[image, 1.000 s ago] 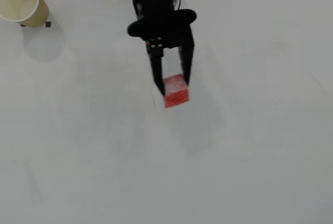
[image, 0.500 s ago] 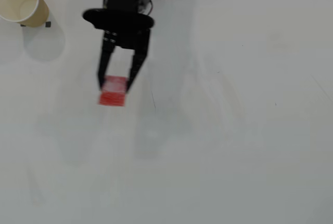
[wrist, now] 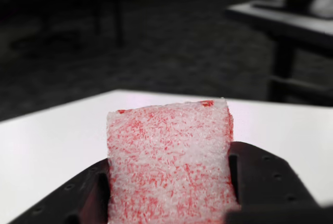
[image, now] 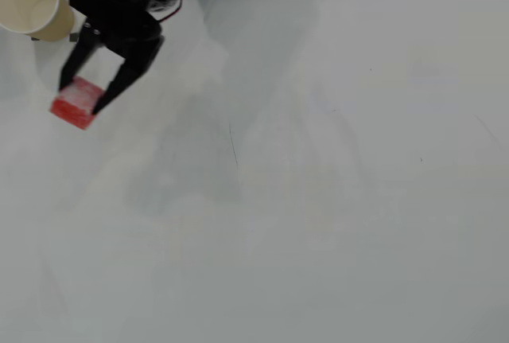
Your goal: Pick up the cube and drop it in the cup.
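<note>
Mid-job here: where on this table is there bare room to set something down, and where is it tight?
In the overhead view, bare table runs everywhere right of and below the cube: the whole centre, right side and bottom edge. It is crowded only in the top-left corner, where the cup, the arm and the hand straddling the cube sit close together.

Bright, washed-out overhead view, soft grey shadows on the table (image: 334,200), wrist view's background dim and blurred

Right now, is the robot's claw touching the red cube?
Touching. In the wrist view the cube sits wedged between the gripper fingers with no gap either side; overhead, both fingertips bracket it.
</note>
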